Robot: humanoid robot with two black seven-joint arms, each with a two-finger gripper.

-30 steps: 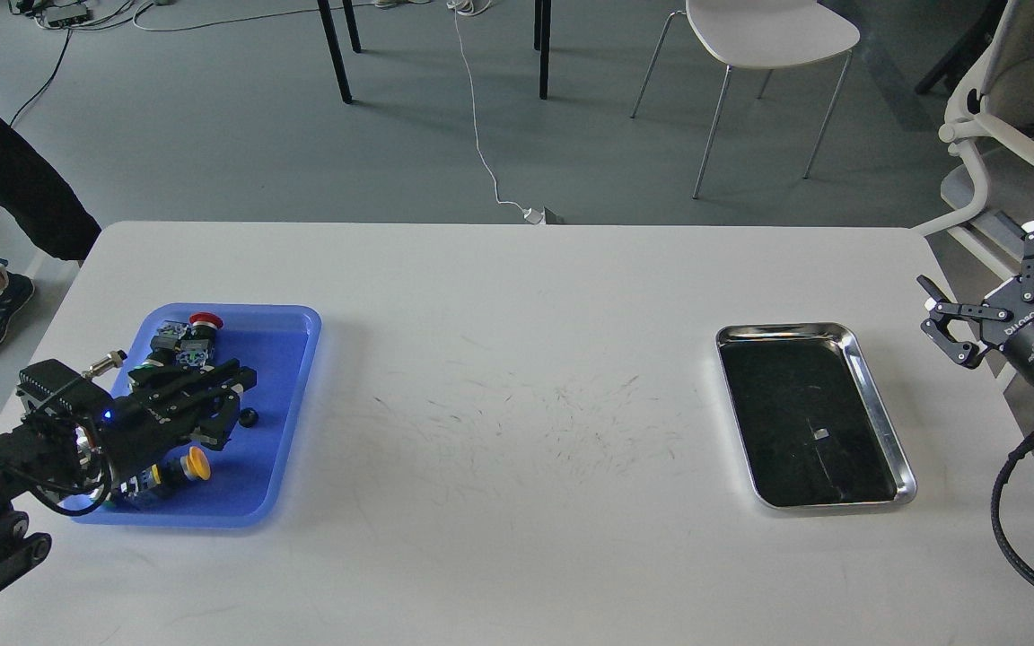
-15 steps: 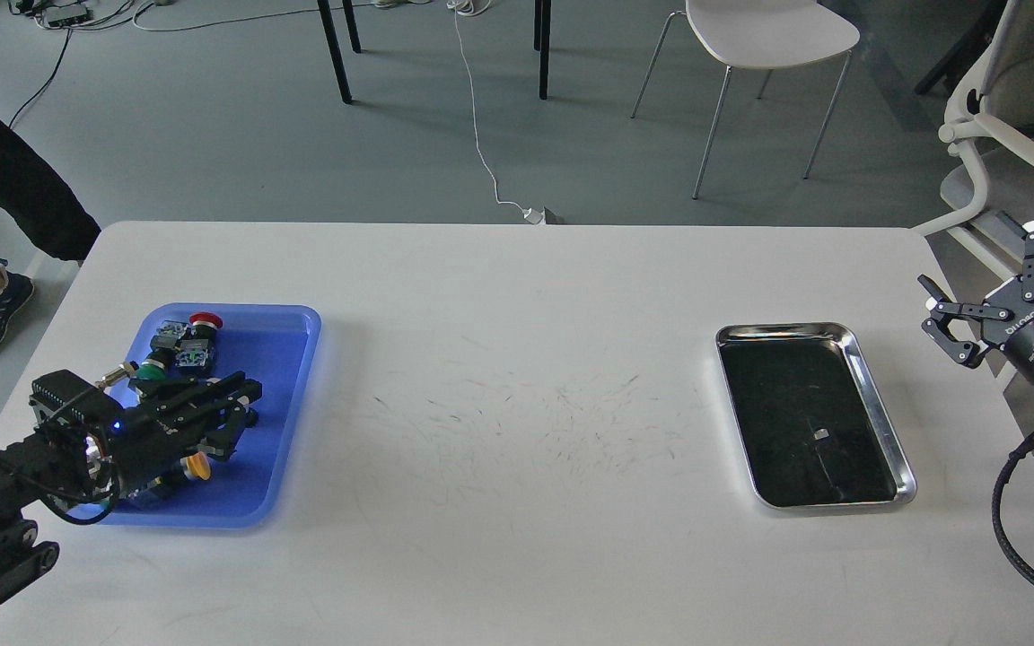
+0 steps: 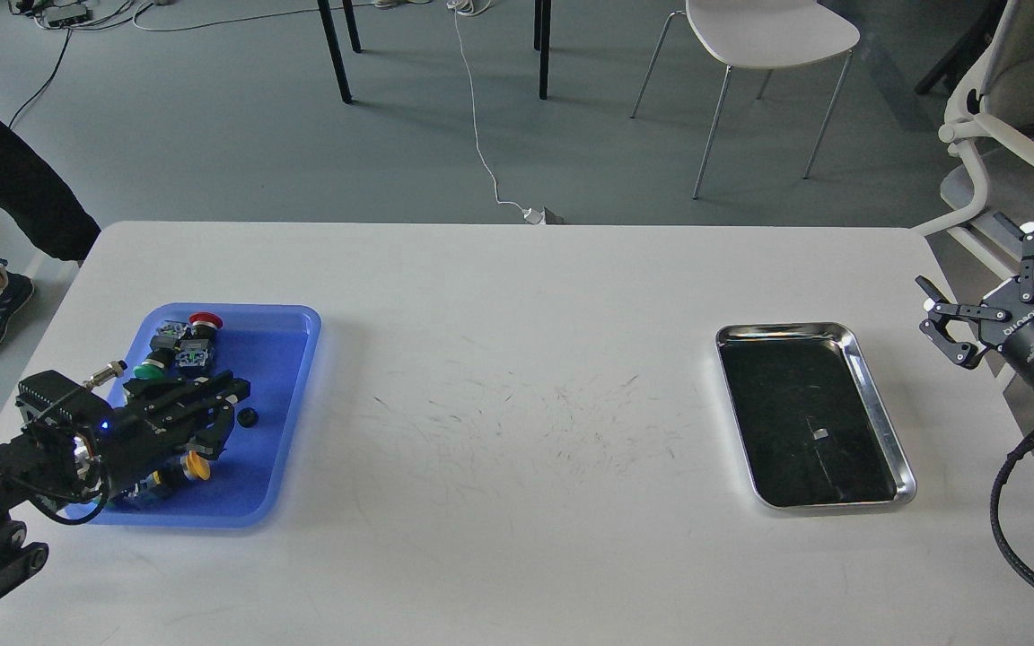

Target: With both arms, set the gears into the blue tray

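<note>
A small black gear (image 3: 249, 416) is lying flat on the floor of the blue tray (image 3: 288, 377), near the middle of the tray. The tray, bright blue with rounded corners and a low rim, is sitting flat on the left side of the tabletop (image 3: 517, 359).

Steel tray (image 3: 876, 405) right on white table (image 3: 517, 296); white chair (image 3: 764, 36) behind.
</note>
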